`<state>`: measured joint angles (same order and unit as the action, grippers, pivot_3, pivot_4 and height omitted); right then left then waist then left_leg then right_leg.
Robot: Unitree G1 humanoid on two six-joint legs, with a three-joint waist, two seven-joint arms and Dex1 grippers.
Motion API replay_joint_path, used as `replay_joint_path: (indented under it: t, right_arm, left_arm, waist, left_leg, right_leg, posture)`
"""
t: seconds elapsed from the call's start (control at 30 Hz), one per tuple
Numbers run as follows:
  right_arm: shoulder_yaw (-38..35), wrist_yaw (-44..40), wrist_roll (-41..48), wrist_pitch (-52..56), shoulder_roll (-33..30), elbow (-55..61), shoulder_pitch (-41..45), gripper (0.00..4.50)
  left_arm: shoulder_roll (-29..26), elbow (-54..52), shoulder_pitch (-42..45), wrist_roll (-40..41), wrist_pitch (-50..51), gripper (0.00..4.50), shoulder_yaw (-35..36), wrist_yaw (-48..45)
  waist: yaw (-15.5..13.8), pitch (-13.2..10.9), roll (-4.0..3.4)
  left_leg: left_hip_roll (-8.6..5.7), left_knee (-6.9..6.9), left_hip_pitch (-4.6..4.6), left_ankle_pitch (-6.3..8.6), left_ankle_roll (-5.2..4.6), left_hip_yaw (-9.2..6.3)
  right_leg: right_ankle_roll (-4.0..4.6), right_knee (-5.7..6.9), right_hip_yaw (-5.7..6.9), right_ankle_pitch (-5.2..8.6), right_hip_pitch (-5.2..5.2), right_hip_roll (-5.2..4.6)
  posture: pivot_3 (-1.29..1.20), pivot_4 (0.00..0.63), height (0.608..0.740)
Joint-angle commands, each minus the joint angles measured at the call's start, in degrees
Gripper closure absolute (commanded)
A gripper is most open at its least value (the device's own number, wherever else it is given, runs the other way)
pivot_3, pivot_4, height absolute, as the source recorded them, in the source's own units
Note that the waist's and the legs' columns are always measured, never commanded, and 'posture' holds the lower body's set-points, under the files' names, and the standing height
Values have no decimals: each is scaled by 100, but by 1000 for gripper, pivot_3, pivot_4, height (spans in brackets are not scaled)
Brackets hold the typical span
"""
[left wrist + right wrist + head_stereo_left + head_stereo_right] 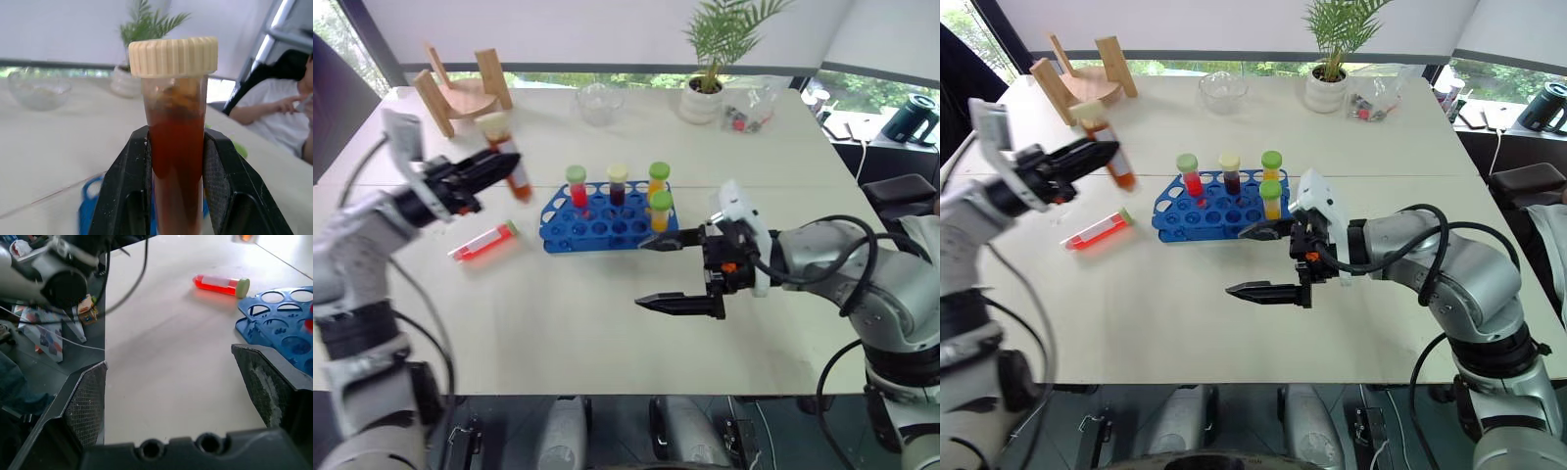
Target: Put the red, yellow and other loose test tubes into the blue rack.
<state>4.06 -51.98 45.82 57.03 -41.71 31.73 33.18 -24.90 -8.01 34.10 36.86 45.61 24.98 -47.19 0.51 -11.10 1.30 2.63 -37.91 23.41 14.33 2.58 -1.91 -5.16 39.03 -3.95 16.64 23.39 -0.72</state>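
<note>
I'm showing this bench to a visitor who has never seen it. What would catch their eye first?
Probably the blue rack at mid-table, with four capped tubes standing in it. Next, the left gripper, raised to the rack's left and shut on a cream-capped tube of dark reddish liquid. A red tube lies loose on the table just below it.

- Wide cream-white table (pixel 607 323).
- Bright blue plastic rack with round holes (pixel 607 227), mid-table.
- Clear capped tube of red liquid, green cap (pixel 485 243), lying flat left of the rack.
- Clear glass bowl (pixel 600 102), white plant pot (pixel 702 100) and wooden stand (pixel 462 88) along the far edge.
</note>
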Motion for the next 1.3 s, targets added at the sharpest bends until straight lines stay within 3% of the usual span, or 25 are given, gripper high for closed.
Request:
replay_joint_path:
  t: [0.03,0.17,0.5,0.77,1.3]
  right_arm:
    - [-13,-85,38,1,-109,-106,187,0]
    - [-4,-113,20,64,-308,-63,166,0]
    - [-144,120,78,143,-444,18,143,0]
    - [-107,414,115,174,-246,-4,205,0]
    - [-89,594,151,143,-115,27,114,0]
  left_arm:
    - [440,-416,34,-15,-659,3652,-425,356]
    - [818,97,-295,-798,-1830,3652,-1390,233]
    - [1200,1602,-443,-1673,-3613,3652,-2208,213]
    - [1148,2178,-349,-2038,-4292,3652,-2377,286]
    - [1246,2139,-446,-2172,-4469,3652,-2654,326]
  waist:
    - [16,1,-1]
    - [56,3,-11]
    - [24,2,-10]
    - [28,2,-10]
    - [23,2,-10]
  left_leg:
    - [0,0,-1,0,0,2]
    - [2,6,-11,1,-2,4]
    - [0,8,-4,3,-5,6]
    - [0,8,-6,3,-6,6]
    - [0,9,-6,3,-6,5]
  right_leg:
    - [0,0,-3,-1,1,1]
    - [4,2,-9,-3,1,12]
    - [5,0,-9,-3,6,11]
    - [5,0,-9,-2,5,12]
    - [4,-3,-9,-2,3,12]
  posture:
    - [0,150,740]
    - [0,150,740]
    - [0,150,740]
    - [0,150,740]
    - [0,150,740]
